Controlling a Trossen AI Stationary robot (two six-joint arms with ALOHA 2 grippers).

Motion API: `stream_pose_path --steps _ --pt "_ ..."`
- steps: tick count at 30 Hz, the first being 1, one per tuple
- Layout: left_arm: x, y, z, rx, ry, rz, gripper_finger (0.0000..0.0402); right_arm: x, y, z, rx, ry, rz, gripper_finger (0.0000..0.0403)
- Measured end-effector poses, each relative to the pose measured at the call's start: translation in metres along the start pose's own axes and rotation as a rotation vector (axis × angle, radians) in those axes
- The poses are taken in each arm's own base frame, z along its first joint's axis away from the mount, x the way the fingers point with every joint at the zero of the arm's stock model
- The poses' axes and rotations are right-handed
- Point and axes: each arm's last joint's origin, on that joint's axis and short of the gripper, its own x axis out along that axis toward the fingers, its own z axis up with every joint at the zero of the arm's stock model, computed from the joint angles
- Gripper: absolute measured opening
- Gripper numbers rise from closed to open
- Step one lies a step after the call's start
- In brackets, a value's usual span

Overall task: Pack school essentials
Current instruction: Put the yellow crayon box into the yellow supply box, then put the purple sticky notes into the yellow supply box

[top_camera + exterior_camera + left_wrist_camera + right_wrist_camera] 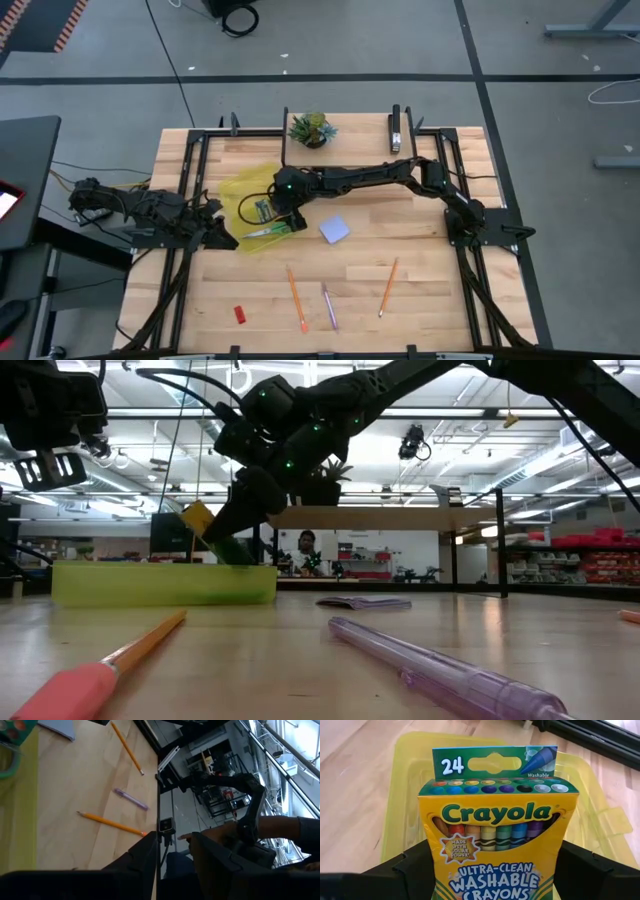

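My right gripper (283,216) reaches over the shallow yellow bin (238,190) and is shut on the yellow-green crayon box (492,835), which hangs above the bin's inside (410,780). The green-handled scissors (268,232) lie at the bin's near corner. On the bare wood lie the pale blue notepad (335,230), two orange pencils (297,297) (388,287), the purple pen (329,306) and the red eraser (240,314). My left gripper (175,865) waits mostly shut at the table's left edge, off the bin's near-left corner. My right gripper pinches the crayon box's lower half (430,880) between its two fingers (395,872), one on each narrow side. The fingers slant down from the table's right. The box is lifted clear over the bin, tilted, with its flap end (492,762) pointing away from the wrist.
A small potted plant (312,130) and a black stapler (396,128) stand at the far edge. A black frame (190,200) rims the table. Open wood lies between the notepad and the pencils. A person shows far behind the table (305,550).
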Motion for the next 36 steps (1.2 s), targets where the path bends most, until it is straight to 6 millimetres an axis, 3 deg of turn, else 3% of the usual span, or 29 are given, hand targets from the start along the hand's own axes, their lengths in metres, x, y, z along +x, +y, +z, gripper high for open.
stream_pose_path --steps 7,15,31,36 --pt "0.0 0.0 0.0 0.0 0.0 0.0 0.0124 -0.001 -0.002 -0.005 0.018 0.034 0.009 0.0333" --pt "0.0 0.0 0.0 -0.002 0.0 0.0 0.0128 -0.002 -0.005 -0.006 0.044 0.034 0.004 0.0395" --pt "0.0 0.0 0.0 0.004 0.0 0.0 0.0127 0.0 0.002 -0.002 0.017 0.033 0.012 0.0395" --pt "0.0 0.001 0.0 0.031 0.003 0.007 0.0122 -0.014 0.007 0.014 0.084 0.027 -0.039 0.0394"
